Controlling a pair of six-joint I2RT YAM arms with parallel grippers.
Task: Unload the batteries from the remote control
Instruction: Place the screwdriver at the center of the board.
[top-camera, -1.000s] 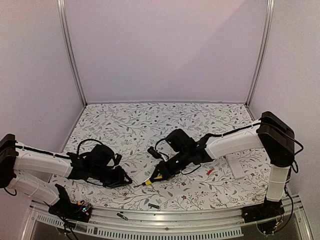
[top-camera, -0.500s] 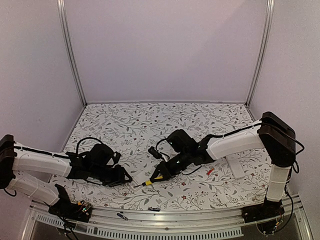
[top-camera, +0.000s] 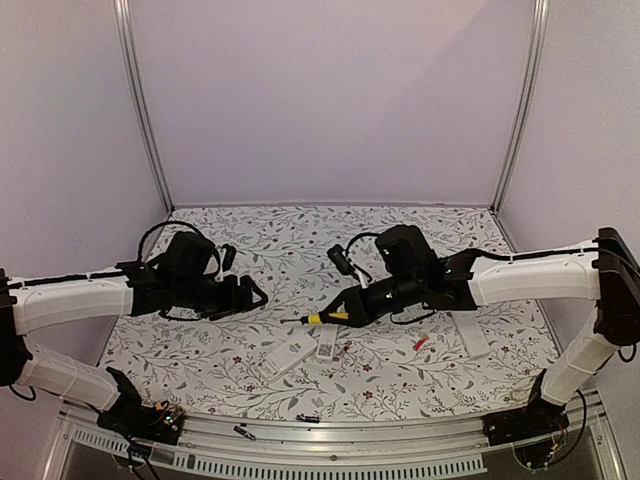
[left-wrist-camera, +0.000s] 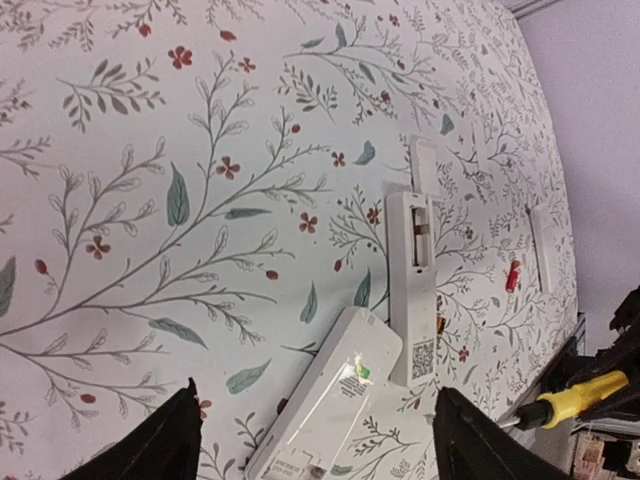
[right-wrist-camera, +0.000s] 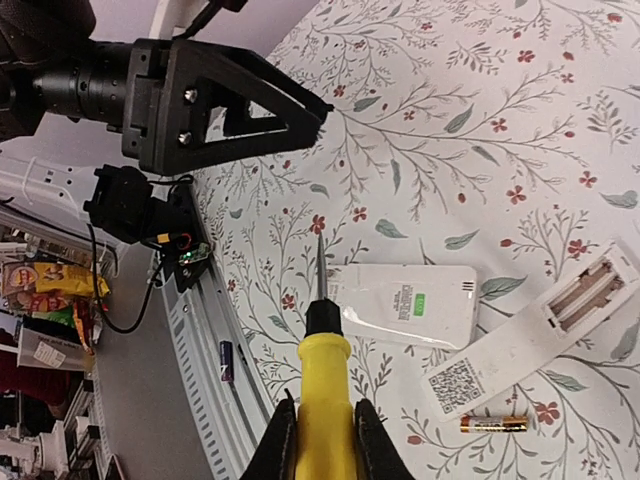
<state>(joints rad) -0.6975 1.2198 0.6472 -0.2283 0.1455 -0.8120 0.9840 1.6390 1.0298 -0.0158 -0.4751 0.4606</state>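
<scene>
Two white remotes lie face down side by side: a wide one (top-camera: 284, 354) (left-wrist-camera: 330, 400) (right-wrist-camera: 405, 305) and a slim one (top-camera: 327, 345) (left-wrist-camera: 412, 270) (right-wrist-camera: 540, 330) whose battery bay is open. An orange battery (right-wrist-camera: 493, 424) (left-wrist-camera: 440, 323) lies against the slim remote, and a red battery (top-camera: 420, 342) (left-wrist-camera: 514, 275) lies further right. My left gripper (top-camera: 245, 295) (left-wrist-camera: 315, 392) hangs open above the wide remote, touching nothing. My right gripper (top-camera: 350, 308) (right-wrist-camera: 320, 415) is shut on the yellow-handled screwdriver (top-camera: 325, 318) (right-wrist-camera: 322, 390), its tip over the wide remote's end.
A white battery cover (left-wrist-camera: 424, 165) lies beyond the slim remote; another white strip (top-camera: 470, 335) (left-wrist-camera: 541, 245) lies right of the red battery. A dark battery (top-camera: 310, 402) (right-wrist-camera: 226, 360) rests at the table's front rail. Side walls and metal posts bound the table.
My left gripper has opened, risen and moved toward the far wall, uncovering both remotes on the table. My right arm lifted the screwdriver up and to the right.
</scene>
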